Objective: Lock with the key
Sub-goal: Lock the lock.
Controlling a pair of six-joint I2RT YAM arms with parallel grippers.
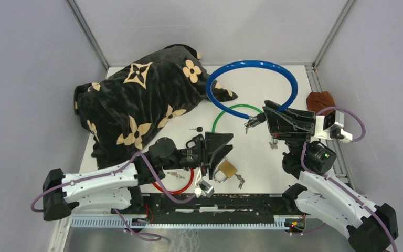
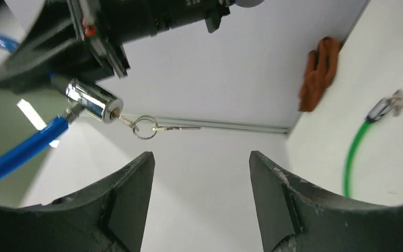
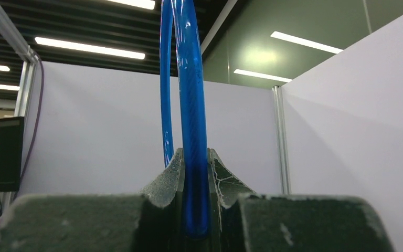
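Observation:
A blue cable lock (image 1: 252,73) arches over the back of the table. My right gripper (image 1: 268,119) is shut on its cable (image 3: 189,79), which runs up between the jaws of that gripper (image 3: 195,155). The chrome lock cylinder (image 2: 93,100) has a key in its end, with a key ring (image 2: 145,127) and a second key (image 2: 178,127) hanging off it. The key bunch (image 1: 250,124) hangs left of the right gripper. My left gripper (image 1: 225,144) is open and empty, a short way left of the keys and not touching them. Its jaws (image 2: 200,157) stand wide apart below the ring.
A brass padlock (image 1: 225,169), a silver lock (image 1: 206,188), a red cable (image 1: 174,187) and loose keys (image 1: 240,181) lie near the front. A green cable lock (image 1: 231,111) and a black-headed key (image 1: 197,129) lie mid-table. A black flowered blanket (image 1: 136,100) covers the left; a brown cloth (image 1: 320,100) lies at right.

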